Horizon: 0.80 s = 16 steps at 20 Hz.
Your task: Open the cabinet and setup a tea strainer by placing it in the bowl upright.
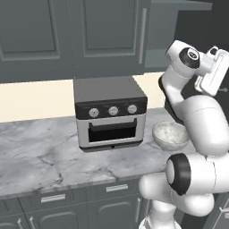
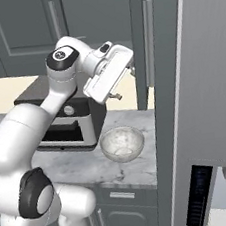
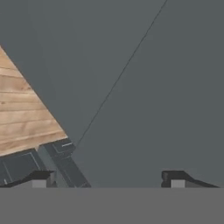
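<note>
Marbled bowl (image 2: 122, 144): sits empty on the marble table (image 1: 40, 156), just right of the toaster oven (image 1: 110, 112)
Cabinet (image 1: 112, 31): tall dark grey wall unit above the oven; door looks shut in the left base view
Handle (image 1: 143, 36): long silver bar, vertical axis, on the door's right edge
Gripper (image 3: 109, 179): raised at wall-cabinet height, tips spread wide, nothing between them
Key relation: gripper hangs right of the handle and faces flat grey panel, so the bar lies to its left; the spread tips likely need to straddle that upright bar
Strainer: not visible, presumably inside the cabinet
Progress: door-opening step, by my judgement
</note>
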{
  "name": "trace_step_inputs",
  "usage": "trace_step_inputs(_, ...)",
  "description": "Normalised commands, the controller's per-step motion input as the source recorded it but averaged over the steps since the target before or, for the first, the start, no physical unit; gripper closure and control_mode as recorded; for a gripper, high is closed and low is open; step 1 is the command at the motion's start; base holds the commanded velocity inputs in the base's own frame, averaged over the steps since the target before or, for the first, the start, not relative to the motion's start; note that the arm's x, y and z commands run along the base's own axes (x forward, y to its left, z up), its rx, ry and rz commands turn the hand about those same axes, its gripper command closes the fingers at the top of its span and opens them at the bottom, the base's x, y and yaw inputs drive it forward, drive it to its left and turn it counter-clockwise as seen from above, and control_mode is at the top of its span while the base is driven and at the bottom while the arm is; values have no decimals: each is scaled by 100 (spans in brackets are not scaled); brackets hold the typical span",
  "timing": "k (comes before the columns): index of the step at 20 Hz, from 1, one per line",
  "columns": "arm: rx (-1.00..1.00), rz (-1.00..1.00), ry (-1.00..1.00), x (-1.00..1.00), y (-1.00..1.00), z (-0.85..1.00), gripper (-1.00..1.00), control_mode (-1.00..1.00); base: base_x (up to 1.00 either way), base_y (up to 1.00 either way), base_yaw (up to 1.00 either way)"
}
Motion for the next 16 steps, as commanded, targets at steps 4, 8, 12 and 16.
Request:
trace_step_inputs(4,-4,0,-9,-1,45,0,-100,-100,0,0,0)
trace_step_inputs(8,-2,-4,-17,0,91,-2,-100,-100,0,0,0)
trace_step_inputs(12,23,-12,-28,14,76,-13,-100,-100,0,0,0)
trace_step_inputs(16,45,-28,-51,20,44,-15,-100,-100,0,0,0)
